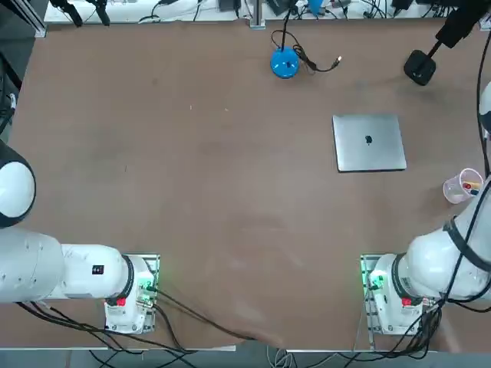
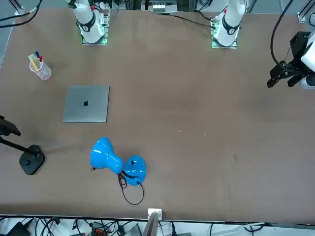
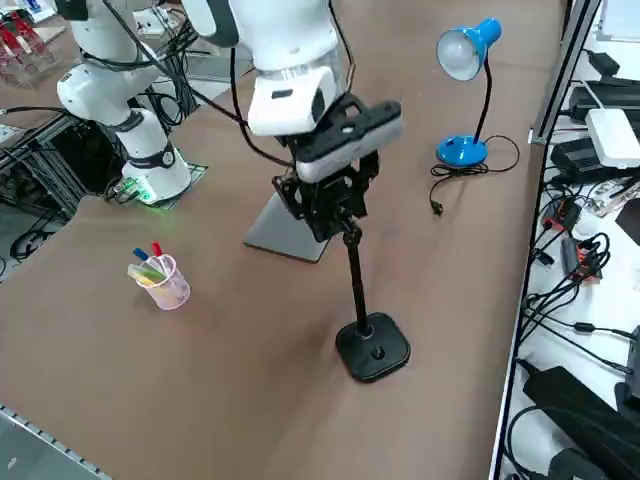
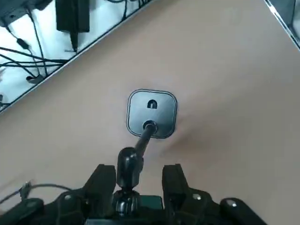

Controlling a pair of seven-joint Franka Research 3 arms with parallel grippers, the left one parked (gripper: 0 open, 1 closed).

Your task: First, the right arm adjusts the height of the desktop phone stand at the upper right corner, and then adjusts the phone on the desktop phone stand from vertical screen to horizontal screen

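1. In the top view the stand point(image 1: 420, 66) runs off the upper right corner; only its base and a slanted stretch of pole show.
2. The front view cuts the stand's point(image 2: 30, 158) clamp at the picture's left edge.
3. The phone point(image 3: 345, 135) is mostly covered by the right gripper point(image 3: 325, 205) in the side view.
4. The wrist view shows only a sliver of the phone point(image 4: 149, 202).

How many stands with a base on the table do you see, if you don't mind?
2: the desktop phone stand at the far right corner under the right gripper, and the blue lamp at the far edge.
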